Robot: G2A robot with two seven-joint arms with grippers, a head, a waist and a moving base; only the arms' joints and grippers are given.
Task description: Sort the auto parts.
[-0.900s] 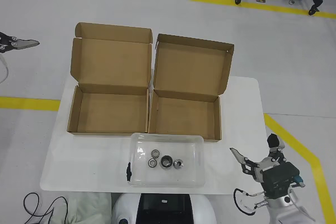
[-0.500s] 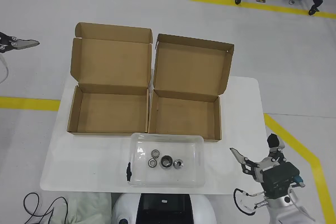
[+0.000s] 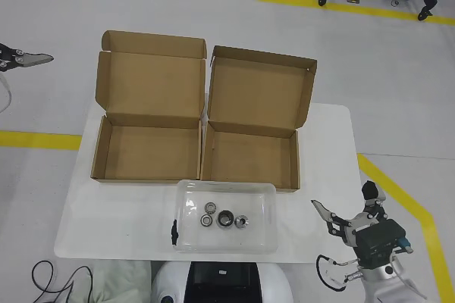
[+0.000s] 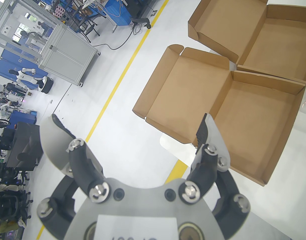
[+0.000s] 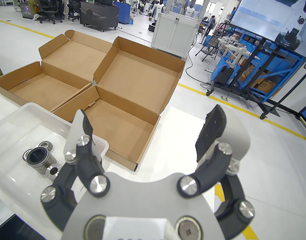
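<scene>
No shift: white table (image 3: 326, 167) under parts tray (image 3: 262, 235), pale yellow-lined floor (image 3: 409, 76).

Along the far edge of the white bench (image 3: 326, 151), the left cardboard box (image 3: 148, 151) and the right cardboard box (image 3: 250, 159) lie open and touching. At the near edge, a clear tray (image 3: 189, 236) holds small metal bearings (image 3: 226, 219). The right gripper (image 3: 343, 195) hangs at the near right corner, fingers (image 3: 324, 212) spread.

From above, can tell the small metal parts (image 3: 222, 219) in the clear tray (image 3: 188, 189) apart, though tiny. Over on the right wrist view, losing the tray off the picture's edge, and hiding one corner behind the right gripper (image 5: 149, 118). On the left wrist view, clipping the farther box (image 4: 275, 41) at the edge.
</scene>
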